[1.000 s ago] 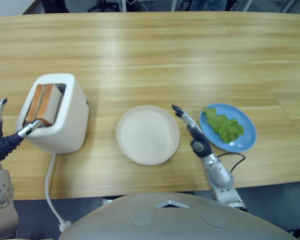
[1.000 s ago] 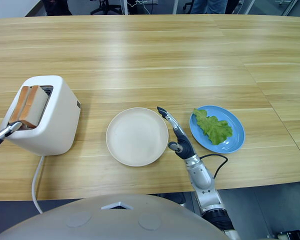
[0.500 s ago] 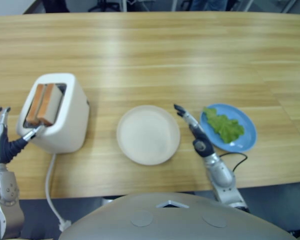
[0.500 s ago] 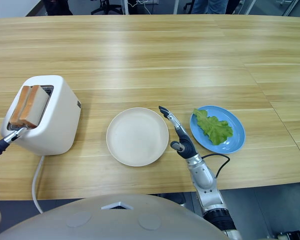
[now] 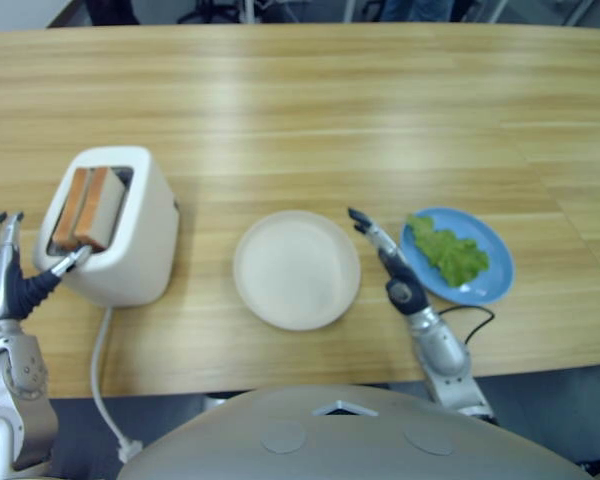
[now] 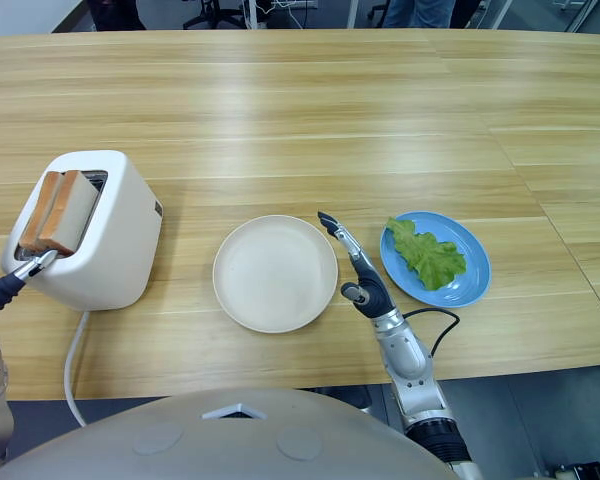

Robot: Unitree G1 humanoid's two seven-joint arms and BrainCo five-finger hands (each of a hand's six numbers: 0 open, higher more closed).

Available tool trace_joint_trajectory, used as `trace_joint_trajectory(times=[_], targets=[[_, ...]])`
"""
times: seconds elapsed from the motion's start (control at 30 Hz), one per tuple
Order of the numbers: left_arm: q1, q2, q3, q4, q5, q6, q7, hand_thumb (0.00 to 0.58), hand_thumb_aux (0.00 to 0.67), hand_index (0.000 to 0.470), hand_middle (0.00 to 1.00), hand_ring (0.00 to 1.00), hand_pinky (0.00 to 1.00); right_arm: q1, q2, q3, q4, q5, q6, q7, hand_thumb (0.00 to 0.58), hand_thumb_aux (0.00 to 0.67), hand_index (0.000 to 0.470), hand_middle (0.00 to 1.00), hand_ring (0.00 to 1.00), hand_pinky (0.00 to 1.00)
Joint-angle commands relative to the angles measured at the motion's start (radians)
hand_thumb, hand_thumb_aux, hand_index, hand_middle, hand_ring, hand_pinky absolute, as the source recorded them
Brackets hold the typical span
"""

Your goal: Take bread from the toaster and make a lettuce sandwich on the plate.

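A white toaster (image 5: 115, 240) stands at the table's left with two bread slices (image 5: 88, 207) upright in its slots. My left hand (image 5: 12, 283) is at its near-left corner, open, one fingertip touching the toaster's front rim. An empty cream plate (image 6: 275, 272) lies in the middle. To its right a blue plate (image 6: 467, 262) carries a green lettuce leaf (image 6: 425, 254). My right hand (image 6: 358, 276) rests between the two plates, fingers straight and open, holding nothing.
The toaster's white cord (image 5: 102, 372) runs off the near table edge. A thin black cable (image 6: 432, 322) loops by my right wrist. Bare wooden table (image 5: 310, 110) stretches behind the plates.
My left hand has dropped and pulled back toward the near-left edge of the toaster. The right hand has not moved. Toaster, bread and plates have stayed put.
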Motion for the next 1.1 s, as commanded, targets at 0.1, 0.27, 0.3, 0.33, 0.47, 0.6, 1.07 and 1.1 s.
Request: trace_joint_trajectory(times=[0.1, 0.27, 0.3, 0.33, 0.47, 0.6, 1.07, 1.1], targets=[[0.018, 0.009, 0.027, 0.013, -0.011, 0.023, 0.000, 0.000, 0.000, 0.000, 0.00, 0.00, 0.00, 0.002, -0.002, -0.015, -0.002, 0.009, 0.010, 0.000, 0.000, 0.000, 0.000, 0.00, 0.00, 0.00], [0.018, 0.019, 0.056, 0.017, -0.025, 0.032, 0.006, 0.000, 0.000, 0.000, 0.00, 0.00, 0.00, 0.006, 0.001, -0.019, -0.006, 0.007, 0.010, -0.003, 0.000, 0.000, 0.000, 0.00, 0.00, 0.00], [0.015, 0.022, 0.056, 0.021, -0.026, 0.033, 0.006, 0.000, 0.000, 0.000, 0.00, 0.00, 0.00, 0.006, 0.002, -0.018, -0.005, 0.007, 0.010, -0.004, 0.000, 0.000, 0.000, 0.00, 0.00, 0.00], [0.008, 0.023, 0.051, 0.025, -0.026, 0.034, 0.005, 0.000, 0.000, 0.000, 0.00, 0.00, 0.00, 0.005, 0.003, -0.017, -0.004, 0.006, 0.010, -0.004, 0.000, 0.000, 0.000, 0.00, 0.00, 0.00], [-0.029, 0.018, 0.020, 0.038, -0.021, 0.042, 0.003, 0.000, 0.000, 0.000, 0.00, 0.00, 0.00, -0.003, 0.005, -0.015, 0.001, 0.007, 0.010, -0.001, 0.000, 0.000, 0.000, 0.00, 0.00, 0.00], [-0.084, 0.013, -0.027, 0.048, -0.016, 0.052, -0.002, 0.000, 0.000, 0.000, 0.00, 0.00, 0.00, -0.005, 0.007, -0.015, 0.001, 0.007, 0.011, 0.001, 0.000, 0.000, 0.000, 0.00, 0.00, 0.00], [-0.133, 0.022, -0.129, 0.061, -0.026, 0.045, -0.017, 0.000, 0.000, 0.000, 0.00, 0.00, 0.00, 0.002, 0.008, -0.018, -0.013, 0.008, 0.014, -0.002, 0.000, 0.000, 0.000, 0.00, 0.00, 0.00], [-0.138, 0.022, -0.136, 0.067, -0.028, 0.044, -0.021, 0.000, 0.000, 0.000, 0.00, 0.00, 0.00, 0.003, 0.008, -0.018, -0.013, 0.008, 0.014, -0.002, 0.000, 0.000, 0.000, 0.00, 0.00, 0.00]])
